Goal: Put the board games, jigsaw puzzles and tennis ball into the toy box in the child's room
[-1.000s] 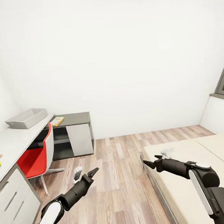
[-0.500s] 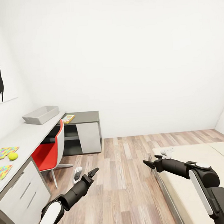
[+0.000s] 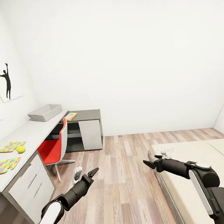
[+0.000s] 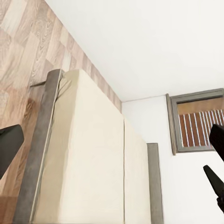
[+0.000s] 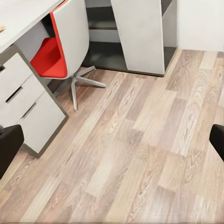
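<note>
The robot is in the child's room, both sets of fingers spread and empty (left gripper, right gripper). The toy box sits at ten o'clock on the bench. Roll closer first, slowly, missing the red chair.
</note>
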Controlling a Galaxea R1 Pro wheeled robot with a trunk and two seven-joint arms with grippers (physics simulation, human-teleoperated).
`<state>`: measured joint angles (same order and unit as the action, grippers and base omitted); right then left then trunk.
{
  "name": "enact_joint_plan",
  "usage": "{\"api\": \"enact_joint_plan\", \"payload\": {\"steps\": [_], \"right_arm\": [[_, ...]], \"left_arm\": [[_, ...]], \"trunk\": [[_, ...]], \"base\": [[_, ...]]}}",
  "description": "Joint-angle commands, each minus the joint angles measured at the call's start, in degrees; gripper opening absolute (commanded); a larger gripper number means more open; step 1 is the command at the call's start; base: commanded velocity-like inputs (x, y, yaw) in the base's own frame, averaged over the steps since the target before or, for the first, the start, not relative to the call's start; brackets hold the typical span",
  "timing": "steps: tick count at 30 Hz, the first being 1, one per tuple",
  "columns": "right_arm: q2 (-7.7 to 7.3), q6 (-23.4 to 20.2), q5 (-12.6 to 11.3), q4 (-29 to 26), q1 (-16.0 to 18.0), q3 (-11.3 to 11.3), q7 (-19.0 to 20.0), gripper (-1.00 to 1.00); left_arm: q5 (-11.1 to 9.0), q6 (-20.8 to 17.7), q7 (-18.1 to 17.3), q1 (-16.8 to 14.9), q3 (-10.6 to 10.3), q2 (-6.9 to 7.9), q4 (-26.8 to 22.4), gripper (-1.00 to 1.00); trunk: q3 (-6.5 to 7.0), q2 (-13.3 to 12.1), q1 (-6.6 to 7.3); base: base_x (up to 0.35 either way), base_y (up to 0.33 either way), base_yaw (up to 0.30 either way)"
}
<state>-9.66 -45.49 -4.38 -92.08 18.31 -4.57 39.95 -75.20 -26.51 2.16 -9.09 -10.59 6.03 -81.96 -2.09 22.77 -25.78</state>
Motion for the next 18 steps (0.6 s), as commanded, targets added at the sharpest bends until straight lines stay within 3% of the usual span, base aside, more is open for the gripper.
{"api": "enact_joint_plan", "payload": {"steps": [1, 11, 18], "right_arm": [[0.0, -0.48, -0.45, -0.04, 0.06, -0.06, -0.05, 1.0], [0.0, -0.48, -0.45, -0.03, 0.06, -0.08, -0.05, 1.0], [0.0, -0.48, -0.45, -0.03, 0.06, -0.09, -0.05, 1.0]], "left_arm": [[-0.47, -0.11, 0.22, -0.05, -0.05, 0.04, -0.04, 1.0], [-0.54, -0.12, 0.25, -0.05, -0.05, 0.04, -0.04, 1.0], [-0.55, -0.12, 0.27, -0.05, -0.05, 0.04, -0.04, 1.0]], "trunk": [[-0.14, 0.14, -0.01], [-0.14, 0.14, -0.01], [-0.14, 0.14, -0.01]], "base": [[-0.306, 0.0, 0.004], [-0.308, 0.0, 0.002], [-0.144, 0.0, 0.0]]}}
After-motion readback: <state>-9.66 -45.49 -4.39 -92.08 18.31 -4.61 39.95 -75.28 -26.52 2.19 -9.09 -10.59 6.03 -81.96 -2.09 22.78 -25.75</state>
